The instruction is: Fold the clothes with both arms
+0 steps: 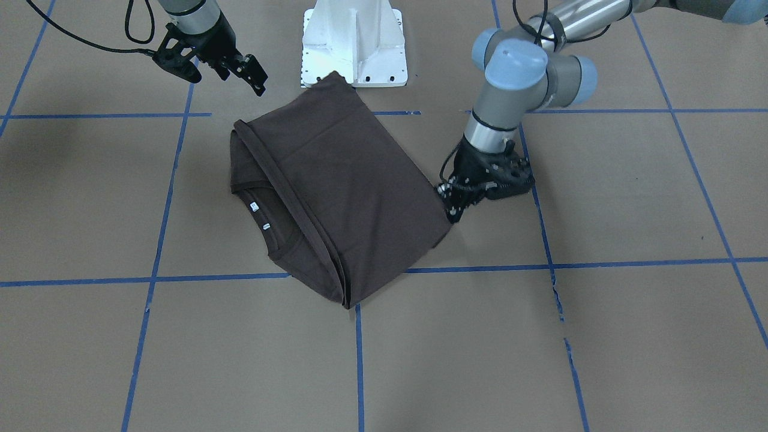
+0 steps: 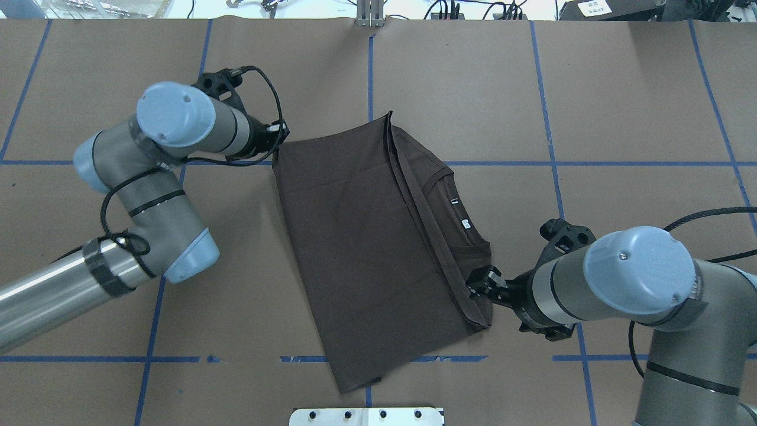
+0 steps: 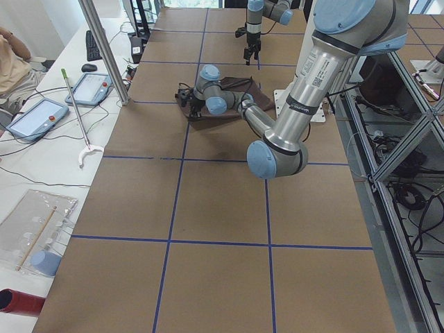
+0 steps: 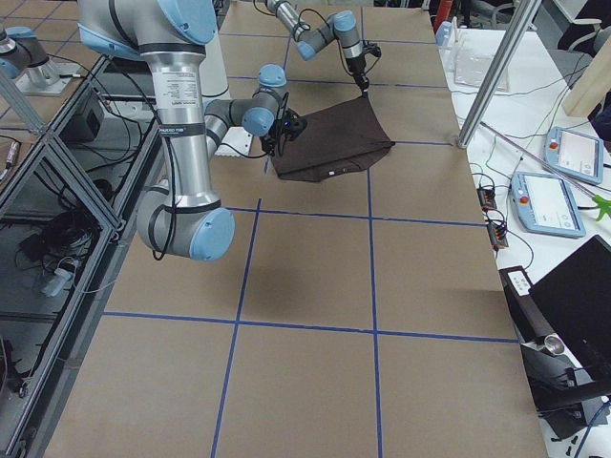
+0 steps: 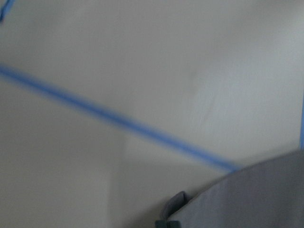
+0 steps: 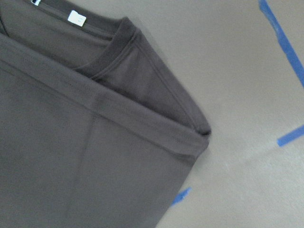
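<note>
The dark brown T-shirt (image 1: pixel 342 192) lies folded on the table, its lower part laid up over the body, with the ribbed collar and white neck labels (image 1: pixel 254 207) showing at one edge. It also shows in the overhead view (image 2: pixel 366 236) and the right wrist view (image 6: pixel 71 142). My left gripper (image 1: pixel 453 210) is low at the shirt's corner, touching its edge; it is shut. My right gripper (image 1: pixel 228 81) hangs above the table near the shirt's collar-side corner, open and empty.
The white bolted pedestal base (image 1: pixel 354 42) stands just behind the shirt. Blue tape lines (image 1: pixel 600 263) grid the brown table. In the exterior left view, a metal pole (image 3: pixel 104 52) and tablets (image 3: pixel 41 118) stand along the table's left side.
</note>
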